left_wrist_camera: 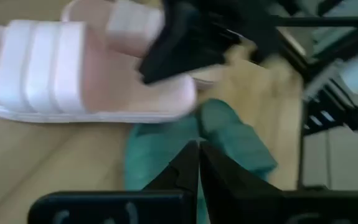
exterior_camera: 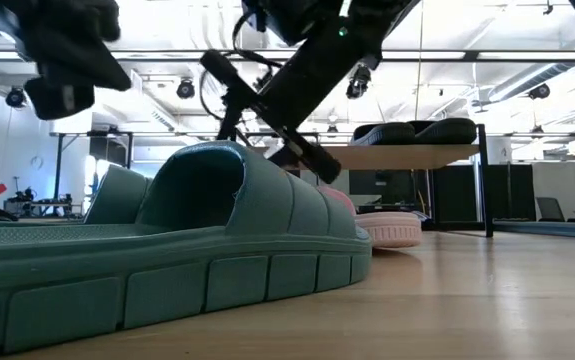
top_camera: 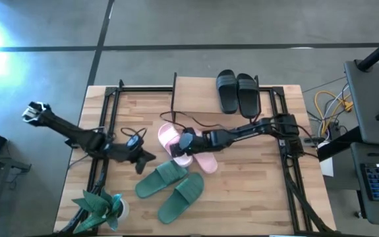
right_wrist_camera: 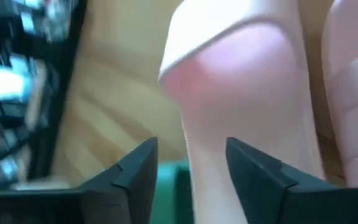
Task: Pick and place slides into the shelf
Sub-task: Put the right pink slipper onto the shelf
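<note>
Two pink slides lie mid-table, one (top_camera: 169, 135) beside the other (top_camera: 207, 161). My right gripper (top_camera: 184, 148) hangs over them, open. In the right wrist view its left finger stands beside one pink slide's (right_wrist_camera: 241, 93) long edge and its right finger over the sole. Two green slides (top_camera: 161, 179) (top_camera: 182, 196) lie flat nearer the front edge. My left gripper (top_camera: 148, 158) is shut with nothing in it, and hovers above bare wood beside a green slide (left_wrist_camera: 228, 143). Two black slides (top_camera: 236, 92) rest on the shelf's plank top (top_camera: 196, 89) at the far edge. My right gripper comes down at a slant over the pink slide's sole (right_wrist_camera: 210, 155), whose side edge shows between its open fingers. I cannot tell whether either finger touches it. The slide lies flat on the table.
A small green plant (top_camera: 100, 207) stands at the front left corner. Black metal frames run along the table's left (top_camera: 100, 131) and right (top_camera: 288, 151) sides. A loose black cable (top_camera: 131, 135) lies near my left arm. Bare wood shows at the front right.
</note>
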Robot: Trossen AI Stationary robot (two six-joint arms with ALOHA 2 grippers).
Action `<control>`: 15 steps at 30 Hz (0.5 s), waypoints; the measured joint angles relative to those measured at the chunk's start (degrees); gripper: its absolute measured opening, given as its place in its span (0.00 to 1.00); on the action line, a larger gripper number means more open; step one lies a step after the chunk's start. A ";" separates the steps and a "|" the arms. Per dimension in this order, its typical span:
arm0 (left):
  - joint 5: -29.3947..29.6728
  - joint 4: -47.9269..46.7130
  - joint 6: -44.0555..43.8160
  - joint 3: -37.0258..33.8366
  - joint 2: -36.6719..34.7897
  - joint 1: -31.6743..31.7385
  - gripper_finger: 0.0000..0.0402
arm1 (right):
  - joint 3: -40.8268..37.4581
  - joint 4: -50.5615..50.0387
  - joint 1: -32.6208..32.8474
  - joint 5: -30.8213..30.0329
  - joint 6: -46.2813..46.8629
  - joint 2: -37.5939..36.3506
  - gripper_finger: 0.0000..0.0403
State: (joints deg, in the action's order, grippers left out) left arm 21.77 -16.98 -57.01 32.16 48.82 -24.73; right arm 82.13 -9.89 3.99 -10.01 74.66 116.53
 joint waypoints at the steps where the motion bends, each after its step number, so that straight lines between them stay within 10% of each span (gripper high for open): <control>1: 0.32 0.07 -0.41 0.00 -0.19 -1.27 0.00 | 0.00 0.58 0.00 -1.49 1.98 0.09 0.47; 15: 2.56 1.33 0.45 0.07 1.61 -10.17 0.00 | 3.83 2.72 -1.01 -7.36 21.24 5.01 0.60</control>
State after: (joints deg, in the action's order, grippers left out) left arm 24.33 -15.65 -56.55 32.23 50.43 -34.89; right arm 85.96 -7.17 2.98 -17.37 95.90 121.54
